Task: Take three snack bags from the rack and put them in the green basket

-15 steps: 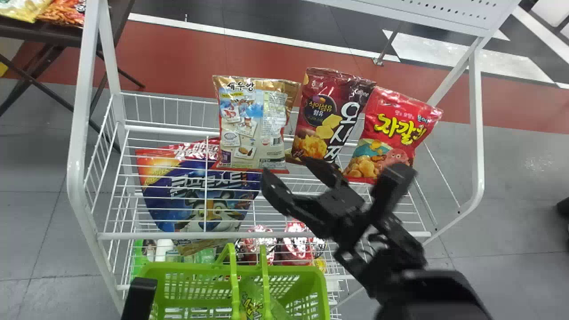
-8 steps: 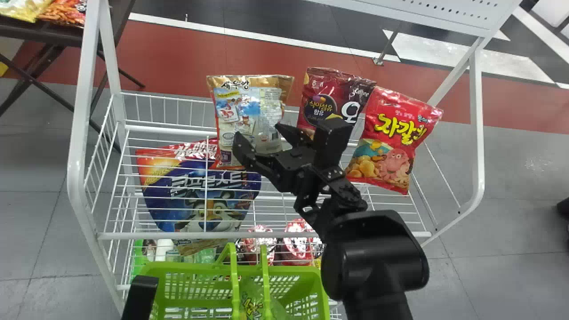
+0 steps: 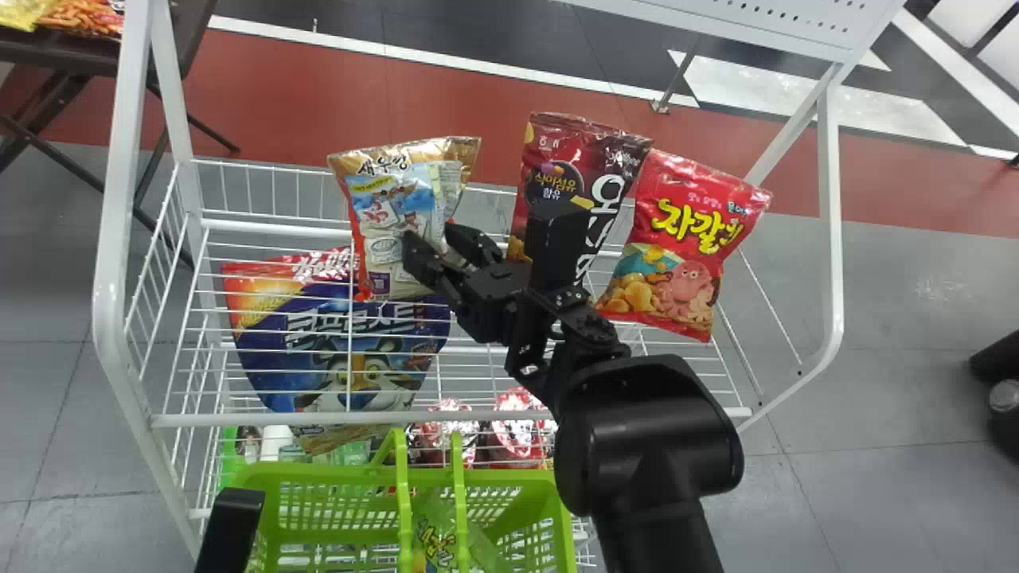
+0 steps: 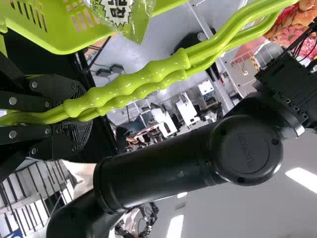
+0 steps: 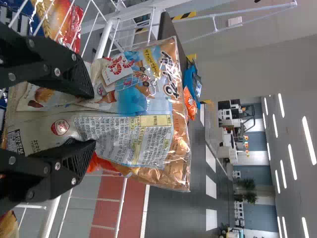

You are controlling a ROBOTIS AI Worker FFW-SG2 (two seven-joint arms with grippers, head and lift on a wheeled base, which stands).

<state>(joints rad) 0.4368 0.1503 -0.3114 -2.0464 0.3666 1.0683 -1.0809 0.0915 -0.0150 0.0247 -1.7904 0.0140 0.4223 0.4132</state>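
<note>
In the head view my right gripper (image 3: pixel 435 240) is at the rack's (image 3: pixel 263 419) upper tier, shut on the beige-and-gold snack bag (image 3: pixel 390 215). In the right wrist view the bag (image 5: pixel 143 104) is creased between the fingertips of that gripper (image 5: pixel 93 119). A dark red snack bag (image 3: pixel 549 171) and a bright red one (image 3: pixel 685 239) stand to its right. The green basket (image 3: pixel 318 475) is in front of the rack, with a green bag (image 3: pixel 434 541) inside. My left gripper (image 3: pixel 229 529) is at the basket's left; in its wrist view the gripper (image 4: pixel 74 113) is shut on the basket handles (image 4: pixel 143 79).
A large blue cereal bag (image 3: pixel 342 342) lies in the rack left of the right arm. Red packs (image 3: pixel 517 434) are on a lower tier. White posts (image 3: pixel 119 239) frame the rack, and a dark table (image 3: pixel 80 52) with snacks stands behind at left.
The right gripper has moved left from the rack's right part and closed on the beige bag, which has shifted left, tilted and creased. The head view has shifted slightly. The left gripper keeps the handles.
</note>
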